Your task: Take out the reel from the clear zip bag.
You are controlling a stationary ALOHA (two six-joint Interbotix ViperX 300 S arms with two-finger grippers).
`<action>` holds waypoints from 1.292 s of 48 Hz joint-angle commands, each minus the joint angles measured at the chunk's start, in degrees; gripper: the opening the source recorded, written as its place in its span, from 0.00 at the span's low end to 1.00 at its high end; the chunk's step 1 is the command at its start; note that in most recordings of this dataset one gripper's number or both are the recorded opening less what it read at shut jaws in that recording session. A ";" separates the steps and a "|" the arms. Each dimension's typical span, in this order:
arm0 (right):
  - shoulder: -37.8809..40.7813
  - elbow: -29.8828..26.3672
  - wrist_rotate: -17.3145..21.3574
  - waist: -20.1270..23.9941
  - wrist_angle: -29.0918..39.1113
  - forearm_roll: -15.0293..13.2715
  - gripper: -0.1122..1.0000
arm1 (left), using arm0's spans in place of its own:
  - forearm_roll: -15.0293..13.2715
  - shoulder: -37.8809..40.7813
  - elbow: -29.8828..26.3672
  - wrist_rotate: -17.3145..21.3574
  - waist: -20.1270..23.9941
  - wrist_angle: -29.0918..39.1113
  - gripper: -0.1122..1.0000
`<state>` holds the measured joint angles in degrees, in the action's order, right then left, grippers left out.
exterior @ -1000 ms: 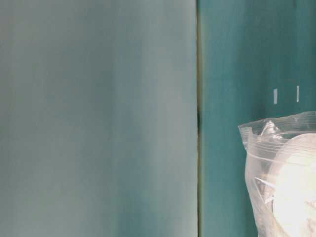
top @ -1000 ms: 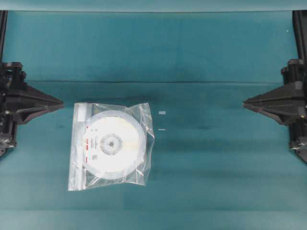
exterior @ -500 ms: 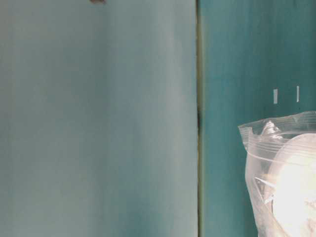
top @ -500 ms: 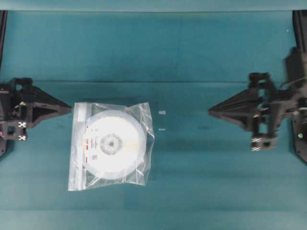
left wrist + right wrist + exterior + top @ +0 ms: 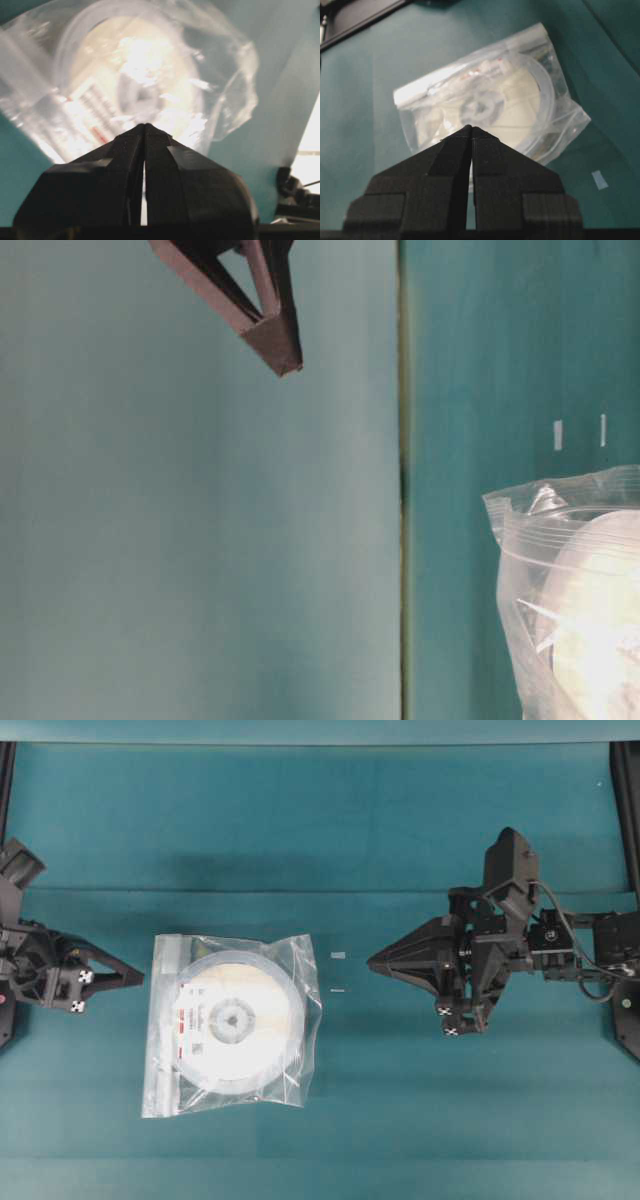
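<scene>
The clear zip bag [image 5: 165, 1020] lies flat on the teal table, left of centre, its zip strip along the left edge. Inside it sits the reel [image 5: 234, 1020], a white disc with a grey hub and a red-striped label. My left gripper [image 5: 140, 977] is shut and empty, its tips just left of the bag's upper left edge. Well to the right of the bag, my right gripper [image 5: 371, 963] is shut and empty, pointing at it. Both wrist views look over closed jaws at the bag [image 5: 235, 65] [image 5: 565, 117] and reel [image 5: 140, 75] [image 5: 515, 102].
Two small pale tape marks [image 5: 338, 956] [image 5: 337, 988] lie on the cloth between the bag and the right gripper. A fold line [image 5: 320, 891] crosses the cloth behind the bag. The table-level view shows the right gripper [image 5: 285, 365] at the top and the bag [image 5: 530, 540] at the right.
Both arms have swung out from the table's sides toward the bag. The right gripper has come far leftward; the left has edged toward the bag's left edge. Bag and reel have not moved.
</scene>
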<state>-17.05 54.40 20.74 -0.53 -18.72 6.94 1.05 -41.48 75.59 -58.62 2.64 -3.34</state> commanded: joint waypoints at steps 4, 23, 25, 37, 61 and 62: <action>-0.18 -1.14 0.53 -0.09 -0.35 0.09 0.10 | 0.18 0.97 2.55 0.00 0.00 -3.52 0.08; 0.00 -1.23 0.70 -0.35 -0.70 0.44 0.10 | 0.09 10.28 7.21 0.09 -0.97 -18.63 0.09; 0.00 -1.32 0.70 -0.35 -0.62 0.62 0.10 | 0.18 11.78 7.38 0.26 -1.41 -20.30 0.10; 0.00 -1.32 0.70 -0.09 -0.35 2.20 0.10 | 0.18 23.91 6.68 0.35 -2.29 -25.31 0.58; 0.00 -1.32 0.62 -0.09 0.70 2.29 0.10 | 0.09 34.45 2.20 0.00 -1.67 -29.36 0.85; 0.00 -1.32 0.70 -0.09 0.79 2.29 0.10 | 0.18 34.45 2.11 0.00 -1.49 -29.44 0.85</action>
<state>-16.79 54.23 20.83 -0.70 -18.02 9.14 1.05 -8.09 78.66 -58.62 0.62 -32.78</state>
